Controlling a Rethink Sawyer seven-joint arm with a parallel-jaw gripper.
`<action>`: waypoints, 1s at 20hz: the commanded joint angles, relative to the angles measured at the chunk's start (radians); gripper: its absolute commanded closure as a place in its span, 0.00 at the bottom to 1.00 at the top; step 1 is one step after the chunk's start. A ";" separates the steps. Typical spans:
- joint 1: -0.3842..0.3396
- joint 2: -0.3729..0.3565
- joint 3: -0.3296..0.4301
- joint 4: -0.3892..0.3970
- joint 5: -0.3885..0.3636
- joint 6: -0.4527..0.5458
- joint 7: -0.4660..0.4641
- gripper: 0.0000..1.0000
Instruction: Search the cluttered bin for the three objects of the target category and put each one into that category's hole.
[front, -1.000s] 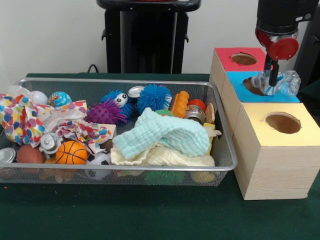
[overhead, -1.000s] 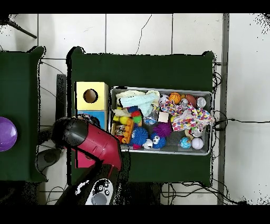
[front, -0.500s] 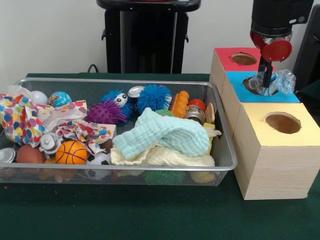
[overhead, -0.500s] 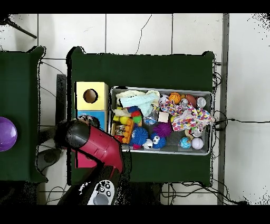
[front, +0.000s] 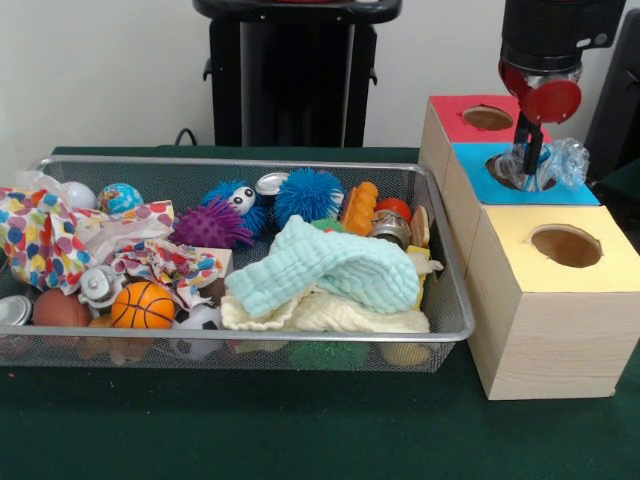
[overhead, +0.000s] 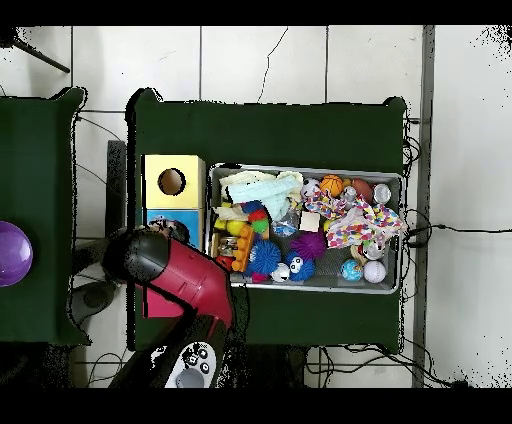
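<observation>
A green-covered bench (front: 250, 430) carries a wire mesh bin (front: 440, 300) full of toys and cloths, and beside it, toward one end of the bench, a row of three wooden boxes touching one another: a yellow-topped box (front: 545, 330), a blue-topped box (front: 470, 175) and a red-topped box (front: 450, 115), each with a round hole.

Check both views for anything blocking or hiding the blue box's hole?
Front view: the gripper and the crumpled clear plastic cover part of the blue box hole. Overhead view: the red arm hides most of that box; the yellow box hole shows fully.
</observation>
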 joint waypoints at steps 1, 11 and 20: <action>-0.011 0.069 0.046 0.081 -0.054 -0.013 0.144 1.00; 0.016 0.092 -0.019 0.045 -0.103 0.023 0.172 0.00; 0.048 0.093 -0.073 0.001 -0.144 0.133 0.209 0.00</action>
